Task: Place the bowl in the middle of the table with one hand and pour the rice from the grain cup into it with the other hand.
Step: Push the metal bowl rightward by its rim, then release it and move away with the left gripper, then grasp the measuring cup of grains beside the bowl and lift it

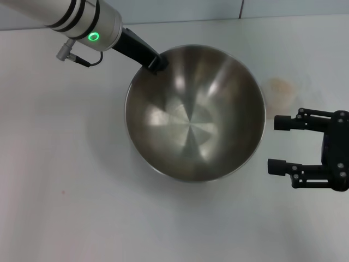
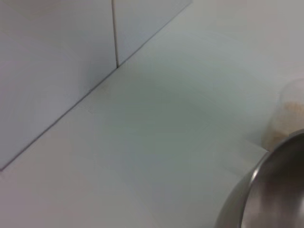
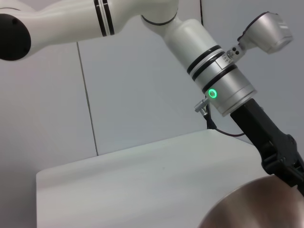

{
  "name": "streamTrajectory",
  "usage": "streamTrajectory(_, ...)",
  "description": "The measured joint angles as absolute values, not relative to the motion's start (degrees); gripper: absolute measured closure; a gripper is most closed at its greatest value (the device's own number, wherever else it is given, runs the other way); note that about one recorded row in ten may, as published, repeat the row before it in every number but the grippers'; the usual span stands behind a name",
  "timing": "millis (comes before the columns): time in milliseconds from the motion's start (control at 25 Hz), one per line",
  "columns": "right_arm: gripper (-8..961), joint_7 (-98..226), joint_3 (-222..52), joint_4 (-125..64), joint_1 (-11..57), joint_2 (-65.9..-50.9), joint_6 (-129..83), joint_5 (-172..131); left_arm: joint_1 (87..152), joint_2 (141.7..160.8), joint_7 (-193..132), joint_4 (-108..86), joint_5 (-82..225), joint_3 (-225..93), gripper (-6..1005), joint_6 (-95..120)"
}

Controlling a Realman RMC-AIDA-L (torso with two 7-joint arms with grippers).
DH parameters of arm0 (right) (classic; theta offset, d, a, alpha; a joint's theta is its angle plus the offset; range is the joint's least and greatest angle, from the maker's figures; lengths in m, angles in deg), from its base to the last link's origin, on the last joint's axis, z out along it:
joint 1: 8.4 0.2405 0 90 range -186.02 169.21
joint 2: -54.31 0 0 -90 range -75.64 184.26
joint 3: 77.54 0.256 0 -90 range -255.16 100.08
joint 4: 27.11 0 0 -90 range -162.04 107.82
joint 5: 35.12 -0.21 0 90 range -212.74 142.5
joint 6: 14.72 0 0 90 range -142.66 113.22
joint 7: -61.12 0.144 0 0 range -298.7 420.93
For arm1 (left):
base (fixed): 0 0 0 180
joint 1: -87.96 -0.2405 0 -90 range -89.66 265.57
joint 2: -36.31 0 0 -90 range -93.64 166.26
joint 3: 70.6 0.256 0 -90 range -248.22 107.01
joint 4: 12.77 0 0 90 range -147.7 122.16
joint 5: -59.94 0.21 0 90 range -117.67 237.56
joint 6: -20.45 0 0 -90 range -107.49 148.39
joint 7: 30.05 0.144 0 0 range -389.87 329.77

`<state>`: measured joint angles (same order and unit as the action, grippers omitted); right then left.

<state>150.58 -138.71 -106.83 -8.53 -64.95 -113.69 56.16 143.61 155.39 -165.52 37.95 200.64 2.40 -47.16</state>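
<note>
- Stainless-steel bowl [image 1: 195, 113] sits near the middle of the white table [image 1: 60, 164], its interior bare metal.
- Left gripper [image 1: 156, 64] is at the bowl's far-left rim; we cannot tell how its fingers stand.
- Grain cup [image 1: 282, 94] holding rice [image 1: 281, 86] stands just beside the bowl's right edge.
- Right gripper [image 1: 279, 144] hovers near the cup, prongs apart, holding nothing, pointing toward the bowl.

Between my right claw [image 1: 278, 144] and the grain cup [image 1: 282, 91] lies bare table [image 1: 65, 180]; the bowl [image 1: 194, 112] crowds beside it.
</note>
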Motion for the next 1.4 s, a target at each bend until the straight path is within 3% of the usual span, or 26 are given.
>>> streamTrajectory(480, 168, 150.6, -138.5, -106.8, -8.2, -64.95, -113.7, 56.3, 143.3, 155.40, -163.1, 37.3, 199.9, 3.1, 885, -44.3)
streamTrajectory(720, 168, 150.6, -138.5, -106.7, -8.1, -64.96, -113.5, 56.4, 142.7, 155.38, -163.2, 37.8, 200.3, 3.1, 743, -42.0)
streamTrajectory(960, 168, 150.6, -138.5, -106.7, -7.9, -64.96, -113.4, 56.5, 136.3, 154.99, -163.3, 45.1, 198.6, 0.8, 603, -35.1)
streamTrajectory(1120, 168, 150.6, -138.5, -106.7, -7.7, -64.95, -113.2, 56.5, 130.2, 154.90, -159.7, 51.1, 193.7, 1.1, 601, -29.9)
streamTrajectory(1160, 168, 150.6, -138.5, -106.7, -7.3, -64.96, -113.2, 56.5, 126.0, 154.88, -153.5, 53.6, 188.1, 2.4, 603, -27.1)
streamTrajectory(1400, 169, 150.6, -138.5, -106.7, -6.5, -64.96, -113.1, 56.6, 123.2, 154.86, -151.8, 53.3, 184.8, 3.5, 621, -24.3)
